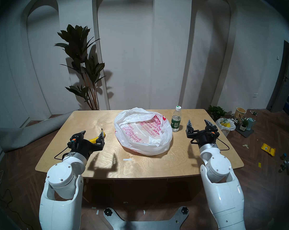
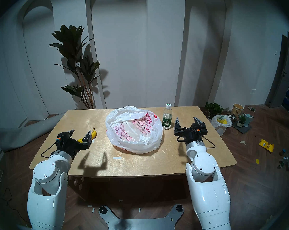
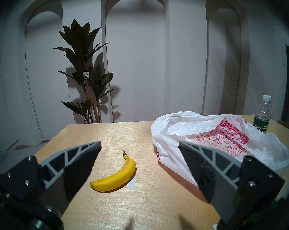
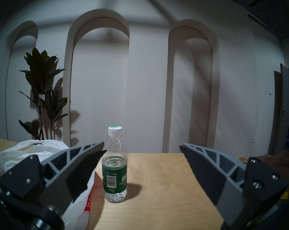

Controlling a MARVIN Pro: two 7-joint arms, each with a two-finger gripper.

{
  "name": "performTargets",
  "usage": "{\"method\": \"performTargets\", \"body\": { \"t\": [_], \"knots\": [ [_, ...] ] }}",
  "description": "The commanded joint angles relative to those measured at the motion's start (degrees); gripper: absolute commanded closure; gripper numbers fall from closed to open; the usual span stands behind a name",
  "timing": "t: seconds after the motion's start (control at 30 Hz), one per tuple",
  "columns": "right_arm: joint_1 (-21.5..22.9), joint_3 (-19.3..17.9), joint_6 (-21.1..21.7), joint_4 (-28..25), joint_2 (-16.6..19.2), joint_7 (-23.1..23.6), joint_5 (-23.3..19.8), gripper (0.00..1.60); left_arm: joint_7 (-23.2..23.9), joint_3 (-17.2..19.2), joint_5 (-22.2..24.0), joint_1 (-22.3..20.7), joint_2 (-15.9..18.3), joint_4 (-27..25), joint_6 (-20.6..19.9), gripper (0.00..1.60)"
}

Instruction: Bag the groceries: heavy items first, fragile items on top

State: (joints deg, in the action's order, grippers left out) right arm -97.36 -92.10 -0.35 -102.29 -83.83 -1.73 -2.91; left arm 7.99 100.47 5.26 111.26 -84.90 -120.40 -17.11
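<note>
While both pincers hover wide and empty, left pincer (image 1: pixel 92 133) above the banana (image 3: pixel 114 174) by the bench's (image 1: pixel 107 165) left edge, right pincer (image 1: pixel 198 123) beside the upright bottle (image 1: pixel 176 119), the bag (image 1: pixel 143 133) gapes mid-bench

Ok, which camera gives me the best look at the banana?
Left wrist: the whole banana lies unobstructed on the table, stem to tip. In both head views the left gripper covers its lower half. The right wrist view misses it entirely.
</note>
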Motion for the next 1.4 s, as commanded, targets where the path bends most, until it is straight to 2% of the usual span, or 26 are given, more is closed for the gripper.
{"method": "performTargets", "body": {
  "t": [0.0,0.37,0.43,0.5,0.67,0.7,1.07,1.1,1.13,1.17,1.2,1.23,1.37],
  "knots": [
    [6.45,0.93,0.98,2.38,0.57,0.09,0.28,0.0,0.05,-0.03,0.01,-0.4,0.08,-0.77,0.22,0.0],
    [13.07,2.94,3.77,9.36,0.6,0.43,1.25,0.0,0.05,-0.02,0.01,-0.48,0.05,-0.51,0.24,0.0],
    [13.16,3.07,3.99,9.92,0.64,0.42,1.43,0.0,0.05,-0.02,0.01,-0.49,0.05,-0.45,0.24,0.0],
    [15.25,3.32,4.63,11.57,0.63,0.48,1.63,0.0,0.05,-0.02,0.01,-0.5,0.05,-0.4,0.25,0.0],
    [18.24,3.52,5.63,13.47,0.66,0.51,2.01,0.0,0.05,-0.01,0.01,-0.52,0.04,-0.31,0.25,0.0],
    [17.08,3.43,5.41,12.85,0.71,0.48,2.09,0.0,0.05,-0.01,0.01,-0.53,0.04,-0.29,0.25,0.0],
    [24.22,4.48,7.59,16.6,0.33,0.67,3.19,0.0,0.05,0.0,0.02,-0.57,0.02,-0.03,0.26,0.0],
    [23.45,4.48,7.43,16.17,0.31,0.63,3.27,0.0,0.05,0.0,0.02,-0.57,0.01,-0.01,0.26,0.0],
    [25.7,4.73,8.02,17.5,0.21,0.69,3.38,0.0,0.05,0.0,0.02,-0.58,0.01,0.02,0.26,0.0],
    [24.39,4.69,7.74,16.88,0.13,0.64,3.46,0.0,0.05,0.0,0.02,-0.58,0.01,0.04,0.26,0.0],
    [26.79,4.97,8.37,18.38,0.02,0.7,3.57,0.0,0.05,0.0,0.02,-0.59,0.01,0.06,0.26,0.0],
    [25.75,4.96,8.16,17.97,-0.07,0.65,3.68,0.0,0.05,0.0,0.02,-0.59,0.01,0.08,0.26,0.0],
    [27.95,5.41,8.88,20.24,-0.45,0.65,4.01,0.0,0.05,0.0,0.02,-0.61,0.0,0.13,0.26,0.0]
  ]
}}
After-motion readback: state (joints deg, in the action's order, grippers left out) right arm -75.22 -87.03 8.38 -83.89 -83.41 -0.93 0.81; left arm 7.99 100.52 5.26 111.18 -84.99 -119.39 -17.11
